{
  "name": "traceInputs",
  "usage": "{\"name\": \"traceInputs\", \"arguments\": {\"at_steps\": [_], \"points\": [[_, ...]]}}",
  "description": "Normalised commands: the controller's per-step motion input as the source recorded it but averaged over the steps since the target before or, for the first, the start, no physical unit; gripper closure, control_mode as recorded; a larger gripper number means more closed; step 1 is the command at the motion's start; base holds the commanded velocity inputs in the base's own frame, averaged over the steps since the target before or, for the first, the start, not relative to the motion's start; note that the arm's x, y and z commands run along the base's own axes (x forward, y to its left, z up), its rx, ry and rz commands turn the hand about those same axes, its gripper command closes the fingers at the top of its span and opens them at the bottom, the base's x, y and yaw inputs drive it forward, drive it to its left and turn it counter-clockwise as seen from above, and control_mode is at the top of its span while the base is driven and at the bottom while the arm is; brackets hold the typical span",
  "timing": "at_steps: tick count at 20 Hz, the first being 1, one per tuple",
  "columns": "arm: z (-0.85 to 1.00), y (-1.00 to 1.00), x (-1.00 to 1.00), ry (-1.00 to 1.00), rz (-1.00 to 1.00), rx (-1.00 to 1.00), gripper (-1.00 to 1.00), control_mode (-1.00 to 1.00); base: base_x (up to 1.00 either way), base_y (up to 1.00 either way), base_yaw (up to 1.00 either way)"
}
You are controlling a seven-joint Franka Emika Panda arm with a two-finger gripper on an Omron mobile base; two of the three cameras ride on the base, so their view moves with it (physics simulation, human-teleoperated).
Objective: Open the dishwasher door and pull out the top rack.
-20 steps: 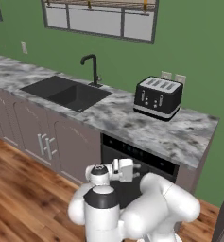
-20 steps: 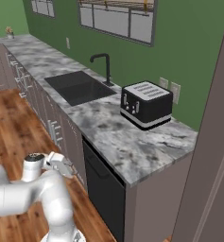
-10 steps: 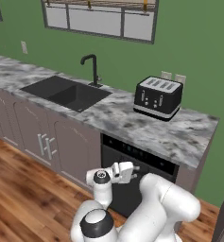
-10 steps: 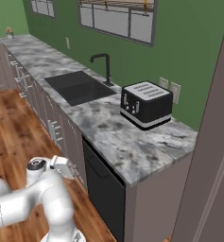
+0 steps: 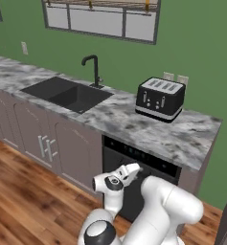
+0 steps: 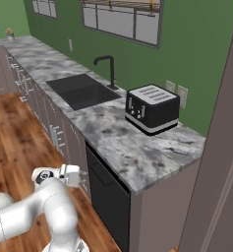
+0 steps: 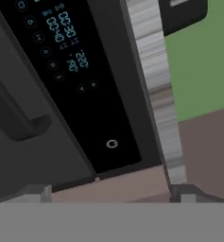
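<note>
Dishwasher door [image 6: 106,197] shut, set under the marble bench [image 5: 134,125] below the black toaster [image 5: 160,98]. Tool [image 5: 133,168] held close before the door's black control strip [image 7: 71,71], just beside the curved bar handle [image 7: 14,113]. Fingertips spread wide apart, holding nothing

Open floor [image 5: 33,191] before dishwasher door [image 6: 105,199], shut under the surface [image 6: 137,152] lip; cabinets [image 5: 67,148] flank left.

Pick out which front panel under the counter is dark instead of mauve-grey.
The dark grey-black dishwasher door, below the black four-slot toaster. It has a black control strip and dark bar handle; the mauve-grey cabinet doors have silver handles.
</note>
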Motion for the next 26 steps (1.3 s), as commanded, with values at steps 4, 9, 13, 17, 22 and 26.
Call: {"name": "traceInputs", "arguments": {"at_steps": [4, 9, 13, 17, 22, 26], "points": [[-0.31, 0.0, 0.63, 0.0, 0.1, 0.04, -1.0, -1.0, 0.0, 0.0, 0.0], [-0.46, 0.0, 0.59, 0.0, 0.07, 0.0, -1.0, -1.0, 0.0, 0.0, 0.0], [-0.55, 0.03, 0.52, 0.04, 0.03, 0.0, -1.0, -1.0, 0.0, 0.0, 0.0], [-0.53, 0.09, 0.5, 0.06, 0.0, 0.0, -1.0, -1.0, 0.0, 0.0, 0.0], [-0.47, 0.1, 0.52, 0.05, 0.0, 0.0, -1.0, -1.0, 0.0, 0.0, 0.0], [-0.45, 0.0, 0.55, 0.01, 0.02, 0.0, -1.0, -1.0, 0.0, 0.0, 0.0]]}}
